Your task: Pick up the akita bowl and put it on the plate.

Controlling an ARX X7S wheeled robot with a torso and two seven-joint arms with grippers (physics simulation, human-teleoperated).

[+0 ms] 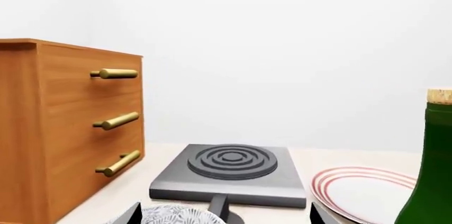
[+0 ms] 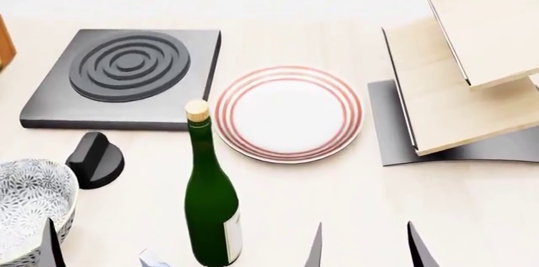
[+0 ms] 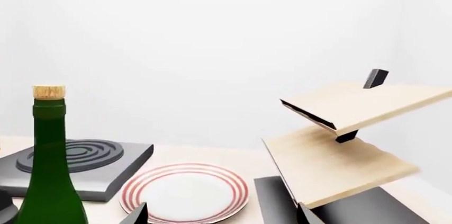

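The akita bowl [image 2: 29,207], white with a dense grey-blue floral pattern, sits at the table's near left edge. In the left wrist view its rim [image 1: 173,214] shows low between the fingers. My left gripper [image 2: 101,255] [image 1: 224,216] is open, one fingertip over the bowl and the other by the bottle, holding nothing. The plate [image 2: 288,113] [image 1: 367,192] [image 3: 185,191], white with red rings, lies mid-table to the right of the burner. My right gripper [image 2: 367,251] [image 3: 222,216] is open and empty, nearer than the plate.
A green corked bottle [image 2: 211,204] stands between bowl and plate. Behind the bowl are a black knob [image 2: 94,160] and the dark burner [image 2: 126,77]. A wooden drawer chest [image 1: 71,128] stands far left. A tilted wooden shelf rack [image 2: 455,90] is at the right.
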